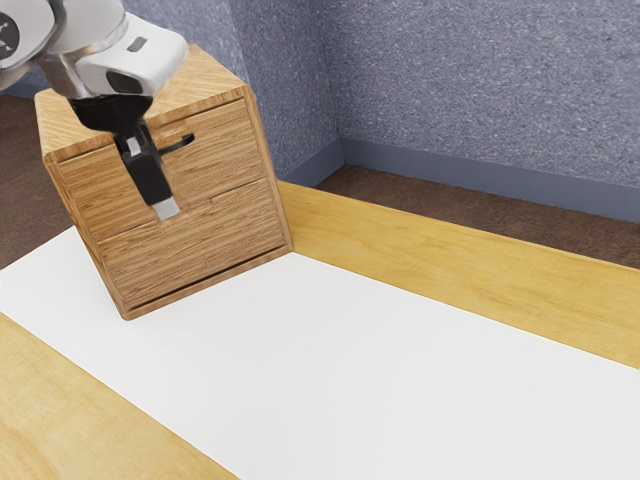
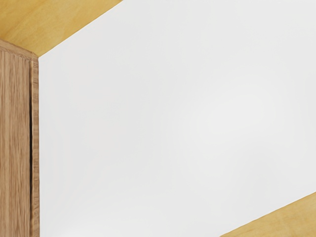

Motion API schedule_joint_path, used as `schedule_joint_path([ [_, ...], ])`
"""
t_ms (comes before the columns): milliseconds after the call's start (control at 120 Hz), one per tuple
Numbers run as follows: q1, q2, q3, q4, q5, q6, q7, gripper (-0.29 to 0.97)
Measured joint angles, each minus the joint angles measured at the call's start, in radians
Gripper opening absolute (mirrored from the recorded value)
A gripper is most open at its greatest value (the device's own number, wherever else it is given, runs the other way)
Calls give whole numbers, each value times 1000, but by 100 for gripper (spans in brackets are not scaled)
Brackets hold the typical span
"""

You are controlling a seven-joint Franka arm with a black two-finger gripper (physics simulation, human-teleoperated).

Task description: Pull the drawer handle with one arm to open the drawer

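On one wooden table (image 1: 480, 270), far left on its one white sheet (image 1: 330, 370), stands one cabinet (image 1: 205, 80) with two drawers. The upper drawer (image 1: 222, 150) carries one dark handle (image 1: 180, 143). The arm points down, its gripper (image 1: 160, 195) hanging at the handle; how far it is open cannot be told.

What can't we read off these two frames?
1. Drawer handle: exterior view, mostly covered by the gripper; whether it is grasped cannot be told.
2. Cabinet: wrist view, cut off by the picture's edge, leaving a corner strip.
3. Arm: exterior view, cut off at the upper left edge.
4. Cabinet's back and far side: exterior view, turned away from the camera.
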Motion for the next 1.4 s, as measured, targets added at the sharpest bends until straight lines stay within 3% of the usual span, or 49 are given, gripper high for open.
schedule_joint_path([
  [67,92,30,-45,-6,-49,53,81,68],
  [133,116,41,-75,-5,-73,91,148,68],
  [283,127,83,-125,-4,-4,217,255,68],
  [475,235,175,-112,39,20,308,325,68],
  [592,274,268,-110,141,26,310,340,68],
  [800,211,282,-44,180,98,236,320,68],
  [925,231,350,-23,265,114,207,309,67],
  [1158,223,380,-21,326,145,176,293,36],
  [1400,225,442,-21,365,155,210,282,23],
])
